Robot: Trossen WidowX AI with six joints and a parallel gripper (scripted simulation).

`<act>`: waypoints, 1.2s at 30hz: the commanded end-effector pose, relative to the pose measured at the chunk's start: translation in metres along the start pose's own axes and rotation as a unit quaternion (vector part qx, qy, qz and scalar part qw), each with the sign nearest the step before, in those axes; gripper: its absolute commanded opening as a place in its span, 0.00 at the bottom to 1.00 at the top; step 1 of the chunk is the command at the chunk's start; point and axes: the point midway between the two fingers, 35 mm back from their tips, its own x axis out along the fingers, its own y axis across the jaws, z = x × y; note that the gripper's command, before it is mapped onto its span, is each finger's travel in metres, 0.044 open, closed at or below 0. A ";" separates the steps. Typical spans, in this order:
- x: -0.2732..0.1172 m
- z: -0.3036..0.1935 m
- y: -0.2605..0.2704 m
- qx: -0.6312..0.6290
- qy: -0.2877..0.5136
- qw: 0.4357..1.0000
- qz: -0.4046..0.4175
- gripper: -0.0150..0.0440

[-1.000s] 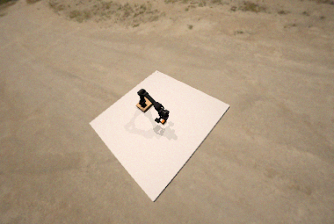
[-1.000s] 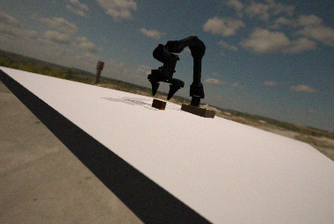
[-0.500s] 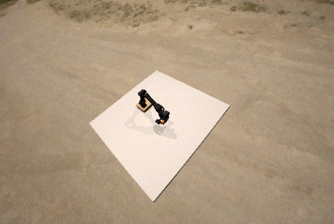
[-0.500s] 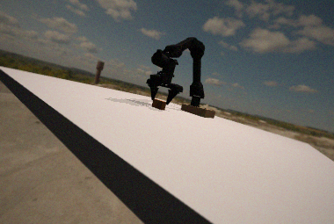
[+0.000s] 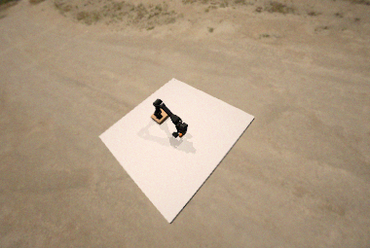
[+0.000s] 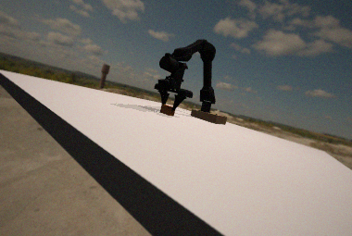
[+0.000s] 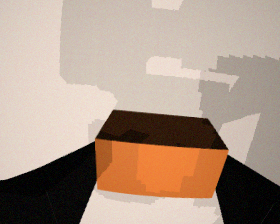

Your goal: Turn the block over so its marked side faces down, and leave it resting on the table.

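The block (image 5: 181,135) (image 6: 167,110) (image 7: 166,167) is a small orange box with a dark brown face on its far side in the wrist view. It sits low, at or just above the white table (image 5: 161,179) (image 6: 208,156) (image 7: 26,100); whether it touches cannot be told. My gripper (image 5: 178,134) (image 6: 169,107) (image 7: 159,155) points down at the block, with one black finger against each end. It appears shut on the block, the fingers standing fairly wide apart. No clear mark can be made out on the faces in view, and the underside is hidden.
The arm's base (image 5: 159,117) (image 6: 208,116) stands on the table near the block, on the right in the exterior view. The arm's shadow (image 5: 184,146) (image 7: 91,50) falls around the block. The table's edge (image 5: 212,170) (image 6: 93,156) drops to sandy ground.
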 end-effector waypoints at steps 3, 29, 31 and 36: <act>0.003 -0.002 0.000 -0.002 0.004 1.000 -0.001 0.63; -0.023 0.000 0.000 -0.002 -0.029 1.000 0.000 0.25; -0.022 0.001 0.000 -0.002 -0.044 0.999 0.000 0.25; -0.018 0.002 0.000 -0.002 -0.082 0.997 0.000 0.25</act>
